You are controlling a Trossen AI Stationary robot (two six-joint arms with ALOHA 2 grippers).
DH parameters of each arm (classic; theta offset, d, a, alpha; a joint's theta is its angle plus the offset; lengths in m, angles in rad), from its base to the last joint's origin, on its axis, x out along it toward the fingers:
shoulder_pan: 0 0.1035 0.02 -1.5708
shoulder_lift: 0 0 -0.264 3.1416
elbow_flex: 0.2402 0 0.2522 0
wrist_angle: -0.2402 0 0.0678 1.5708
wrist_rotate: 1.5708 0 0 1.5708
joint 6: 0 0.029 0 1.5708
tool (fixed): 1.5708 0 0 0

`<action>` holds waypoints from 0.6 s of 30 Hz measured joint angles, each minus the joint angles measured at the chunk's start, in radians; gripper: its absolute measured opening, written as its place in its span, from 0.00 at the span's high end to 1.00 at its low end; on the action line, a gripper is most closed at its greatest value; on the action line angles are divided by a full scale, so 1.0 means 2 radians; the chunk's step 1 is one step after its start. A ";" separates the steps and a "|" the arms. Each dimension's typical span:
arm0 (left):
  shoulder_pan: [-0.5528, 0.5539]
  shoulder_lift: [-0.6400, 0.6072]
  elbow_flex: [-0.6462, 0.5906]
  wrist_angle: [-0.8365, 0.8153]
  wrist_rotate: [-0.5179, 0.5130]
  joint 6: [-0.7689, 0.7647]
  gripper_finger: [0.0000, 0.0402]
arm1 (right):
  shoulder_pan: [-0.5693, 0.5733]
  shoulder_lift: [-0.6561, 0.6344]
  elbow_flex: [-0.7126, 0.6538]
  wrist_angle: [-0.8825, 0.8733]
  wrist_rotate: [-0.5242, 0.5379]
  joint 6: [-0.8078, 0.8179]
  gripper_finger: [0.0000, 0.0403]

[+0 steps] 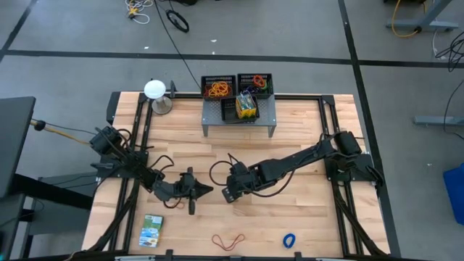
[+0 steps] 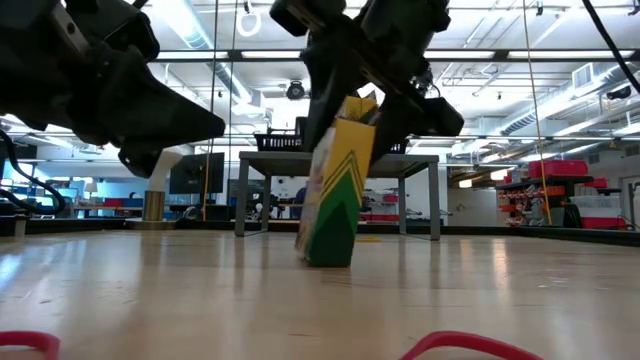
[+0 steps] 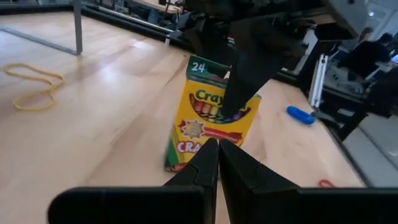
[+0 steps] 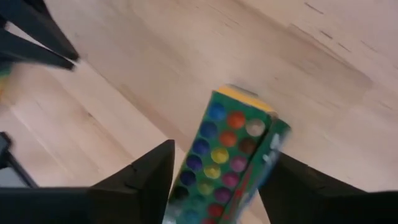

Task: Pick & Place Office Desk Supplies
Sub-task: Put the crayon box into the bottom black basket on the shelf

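Yellow-green crayon box (image 2: 335, 195) stands tilted on the table (image 2: 500, 290), between the right gripper's (image 4: 214, 180) spread fingers. Beside the box, left gripper (image 3: 217, 155) is clenched, empty.

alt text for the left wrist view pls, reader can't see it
A yellow and green crayon box stands slightly tilted on the wooden table, with the right gripper reaching down over its top. The left gripper, fingers shut, points at the box from the foreground. A yellow rubber band and a blue rubber band lie farther off on the table.
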 joint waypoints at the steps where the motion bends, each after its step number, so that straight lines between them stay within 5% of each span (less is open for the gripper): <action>1: 0.000 0.000 0.000 0.000 -0.002 0.015 0.95 | 0.000 0.000 0.000 -0.005 -0.001 -0.002 0.46; 12: -0.044 0.000 0.000 0.000 -0.143 0.056 0.95 | -0.004 -0.022 0.005 -0.022 -0.023 -0.029 0.66; 18: -0.058 0.000 0.000 0.000 -0.167 0.077 0.95 | -0.021 -0.031 0.109 -0.132 -0.004 -0.088 0.80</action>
